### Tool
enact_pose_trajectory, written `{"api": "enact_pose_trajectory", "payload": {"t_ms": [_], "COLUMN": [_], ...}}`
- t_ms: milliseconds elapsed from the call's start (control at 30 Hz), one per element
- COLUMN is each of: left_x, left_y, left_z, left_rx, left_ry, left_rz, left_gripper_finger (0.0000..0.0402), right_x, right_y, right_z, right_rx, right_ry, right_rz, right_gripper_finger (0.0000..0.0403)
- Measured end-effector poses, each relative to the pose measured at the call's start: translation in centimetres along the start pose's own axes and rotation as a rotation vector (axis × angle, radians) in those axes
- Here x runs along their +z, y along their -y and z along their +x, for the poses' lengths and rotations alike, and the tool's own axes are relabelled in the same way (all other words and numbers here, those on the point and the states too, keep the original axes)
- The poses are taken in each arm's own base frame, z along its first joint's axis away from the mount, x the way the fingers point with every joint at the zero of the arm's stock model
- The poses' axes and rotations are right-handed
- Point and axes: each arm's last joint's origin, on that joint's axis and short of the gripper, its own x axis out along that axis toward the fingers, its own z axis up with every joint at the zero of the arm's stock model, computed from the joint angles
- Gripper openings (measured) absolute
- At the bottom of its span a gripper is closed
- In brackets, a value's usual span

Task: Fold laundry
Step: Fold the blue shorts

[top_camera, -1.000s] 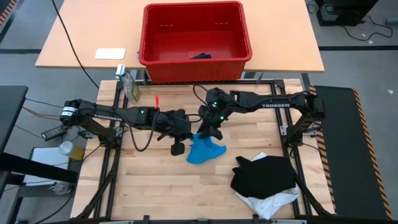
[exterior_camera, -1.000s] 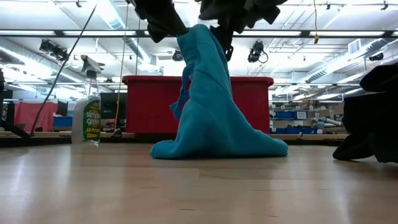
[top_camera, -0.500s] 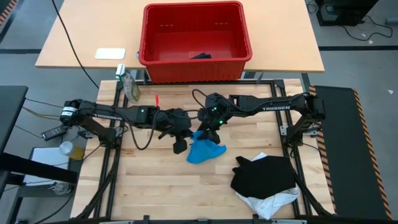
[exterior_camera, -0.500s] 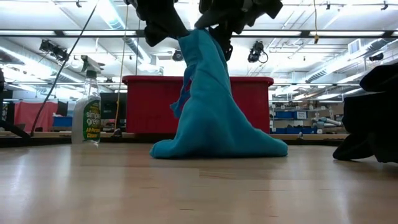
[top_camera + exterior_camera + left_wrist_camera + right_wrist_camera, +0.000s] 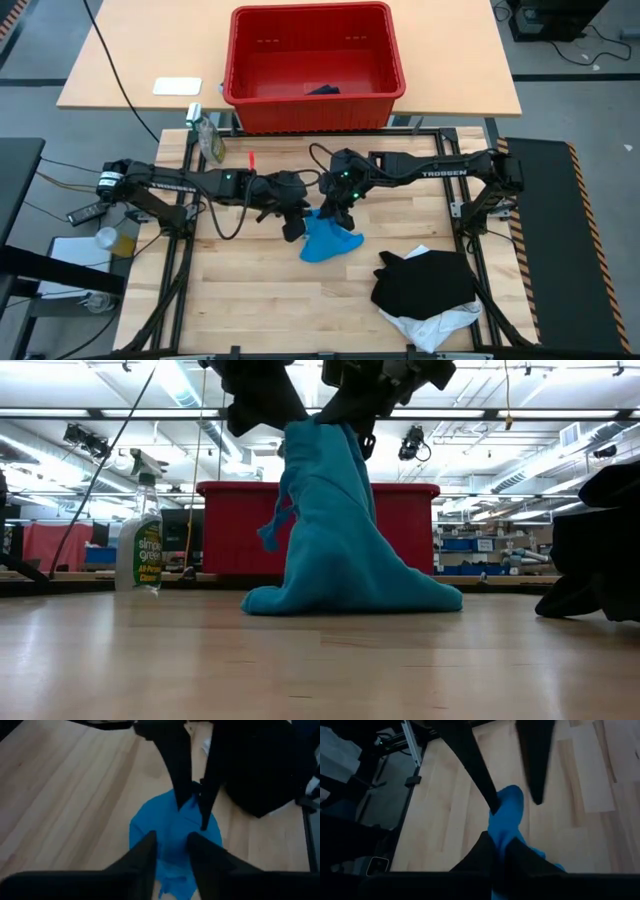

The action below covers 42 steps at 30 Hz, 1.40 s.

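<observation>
The bright blue garment stands as a peaked heap at the table's middle, its wide lower part on the wood. My right gripper is shut on its top. My left gripper hovers just left of that top, open, with one finger beside the cloth and the other clear of it. The black garment lies bunched at the near right on top of the white one. My right gripper pinches the blue garment's raised top between its two fingers, coming from above and pointing down. The cloth hangs below the fingers like a tent, with its lower part spread on the table. My left gripper: I cannot tell whether its nearer finger touches the cloth's top.
A red basket stands on the far table with a dark item inside. A spray bottle stands at the far left of the work table, and a flat white object lies left of the basket.
My left gripper has opened and let go of the blue garment's top, and my right gripper has shut on it. The cloth's left side has slackened, and a flap now hangs out toward the left. The lower part has stayed on the table.
</observation>
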Motion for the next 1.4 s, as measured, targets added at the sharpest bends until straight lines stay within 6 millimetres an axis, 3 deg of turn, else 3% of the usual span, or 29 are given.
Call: {"api": "enact_pose_trajectory", "payload": {"t_ms": [133, 267, 500, 733, 900, 1000, 1200, 1400], "left_x": [-0.2, -1.3, -4.1, -6.8, -7.2, -8.0, -8.2, -8.2], "left_y": [0.3, 1.2, 2.7, 0.6, -0.6, -1.1, -1.1, -0.8], "left_z": [0.0, -0.2, -0.5, -2.3, -4.4, -4.4, -3.6, -3.2], "left_rx": [-0.068, -0.096, 0.001, -0.100, -0.224, -0.221, -0.185, -0.216], "left_ry": [-0.043, -0.124, -0.010, 0.214, 0.424, 0.431, 0.438, 0.429], "left_rz": [-0.031, -0.002, 0.048, -0.168, -0.312, -0.368, -0.431, -0.449], "left_gripper_finger": [0.0175, 0.0204, 0.0191, 0.0160, 0.0156, 0.0156, 0.0177, 0.0225], "right_x": [0.1, 0.1, 0.3, 1.0, 2.3, 3.1, 4.1, 4.3], "right_y": [-0.2, -0.6, -1.2, -2.5, -4.2, -5.0, -5.9, -6.4], "right_z": [-0.4, -1.0, -2.7, -4.8, -7.6, -9.8, -13.2, -14.9], "right_rx": [0.016, 0.033, 0.029, 0.061, 0.078, 0.086, 0.160, 0.265], "right_ry": [0.007, 0.005, 0.025, 0.108, 0.267, 0.388, 0.560, 0.601], "right_rz": [-0.030, -0.047, -0.058, -0.120, -0.297, -0.412, -0.489, -0.455], "right_gripper_finger": [0.0020, 0.0020, 0.0020, 0.0024, 0.0023, 0.0026, 0.0025, 0.0025]}}
